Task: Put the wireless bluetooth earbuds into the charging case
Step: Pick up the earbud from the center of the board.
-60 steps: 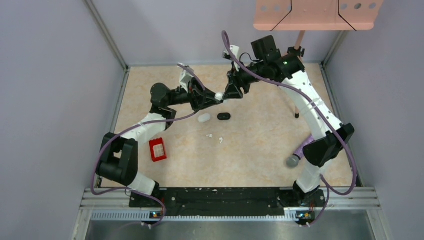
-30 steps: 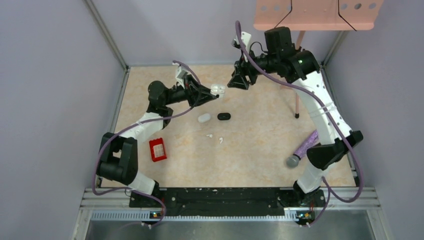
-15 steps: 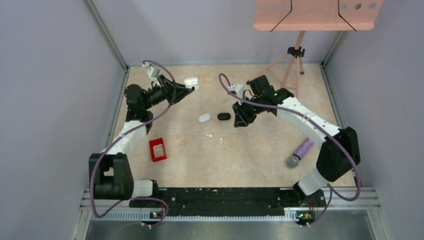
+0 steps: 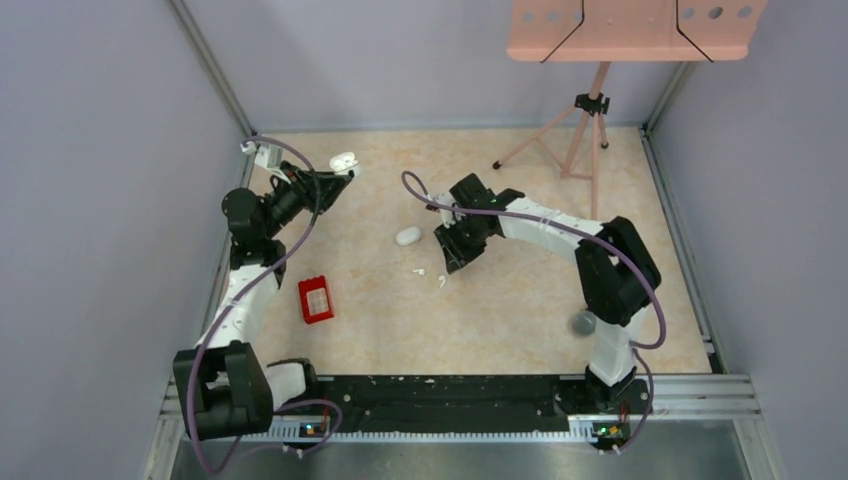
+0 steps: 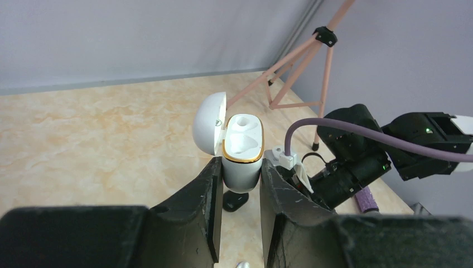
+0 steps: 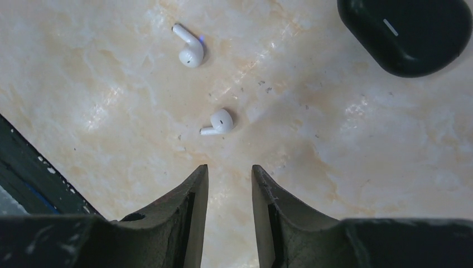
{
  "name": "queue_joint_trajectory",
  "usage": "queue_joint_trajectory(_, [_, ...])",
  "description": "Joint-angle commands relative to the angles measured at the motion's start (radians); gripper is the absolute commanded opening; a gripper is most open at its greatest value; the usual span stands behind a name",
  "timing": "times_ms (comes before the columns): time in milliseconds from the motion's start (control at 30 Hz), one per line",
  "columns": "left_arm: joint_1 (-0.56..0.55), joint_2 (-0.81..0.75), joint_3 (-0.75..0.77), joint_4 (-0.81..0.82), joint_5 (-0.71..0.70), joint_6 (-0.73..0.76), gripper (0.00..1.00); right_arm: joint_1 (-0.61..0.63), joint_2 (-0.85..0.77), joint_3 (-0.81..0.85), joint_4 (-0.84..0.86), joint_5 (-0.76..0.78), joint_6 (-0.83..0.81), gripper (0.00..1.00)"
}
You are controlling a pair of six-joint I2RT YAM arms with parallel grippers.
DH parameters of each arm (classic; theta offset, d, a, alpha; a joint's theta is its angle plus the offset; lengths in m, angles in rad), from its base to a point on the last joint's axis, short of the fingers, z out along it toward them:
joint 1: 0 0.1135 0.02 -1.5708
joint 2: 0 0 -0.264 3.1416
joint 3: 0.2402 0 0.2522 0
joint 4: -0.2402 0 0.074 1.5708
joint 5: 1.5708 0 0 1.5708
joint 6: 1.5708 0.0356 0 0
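In the overhead view the left gripper [image 4: 337,172] sits in the upper left of the frame, raised above the marbled beige tabletop [image 4: 520,300]. It is clamped on a small white plastic charging case with a gold rim [image 4: 345,160].

The left wrist view shows that grip closely. Two dark fingers [image 5: 209,192] press the charging case [image 5: 242,167] from both sides at centre frame. It stands upright with its domed lid [image 5: 209,123] hinged open to the left, and a moulded hollow shows inside the rim.

The right gripper [image 4: 455,258] is low over the tabletop near the middle of the overhead frame. In the right wrist view its fingers [image 6: 195,190] rise from the bottom centre with a narrow gap between them (only bare tabletop shows through it), so it holds nothing.

Just above that gap lies a tiny white plastic earbud with a short stem [image 6: 219,121]. A second white earbud [image 6: 191,53] lies farther off in the upper left, and both rest loose on the surface. A glossy black oval case [image 6: 410,30], closed, fills the upper right corner.

From overhead the two earbuds are white specks, one speck [image 4: 419,270] left of the right gripper's tip and the other speck [image 4: 441,281] just below it, well apart from the held charging case. A closed white oval case [image 4: 407,236] lies left of the right gripper, a red square block [image 4: 316,299] in the lower left, and a pink tripod [image 4: 575,130] in the upper right.
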Motion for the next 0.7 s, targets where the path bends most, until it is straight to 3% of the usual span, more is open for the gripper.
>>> queue_joint_trajectory(0, [0.035,-0.072,-0.021,-0.016,-0.071,0.028,0.0,0.027,0.054,0.078,0.007,0.054,0.061,0.34])
queue_joint_trajectory(667, [0.05,-0.124,-0.046,-0.045,-0.124,0.048,0.0,0.062,0.159,0.128,-0.004,0.037,0.045,0.37])
